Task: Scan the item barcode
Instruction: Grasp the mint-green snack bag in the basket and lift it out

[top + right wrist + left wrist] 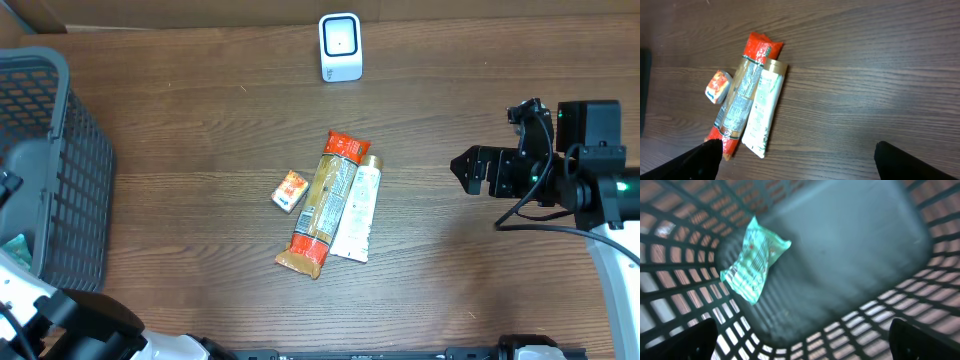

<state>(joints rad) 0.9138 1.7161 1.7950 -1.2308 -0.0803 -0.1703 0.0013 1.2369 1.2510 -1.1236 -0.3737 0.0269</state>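
Right tool (465,170) hangs wide open and empty over the counter (200,120), to the right of the scanner (340,46) and nearer the robot. The left tool (800,342), equally spread and holding nothing, is over the basket (60,170) far to the scanner's left. On the robot's side of the scanner lie a long orange packet (325,202), a white tube (357,210) touching its right flank and a small orange packet (291,190) just left, the long ones pointing roughly at the scanner; I'd judge the right arm nearer, the cluster to its left.
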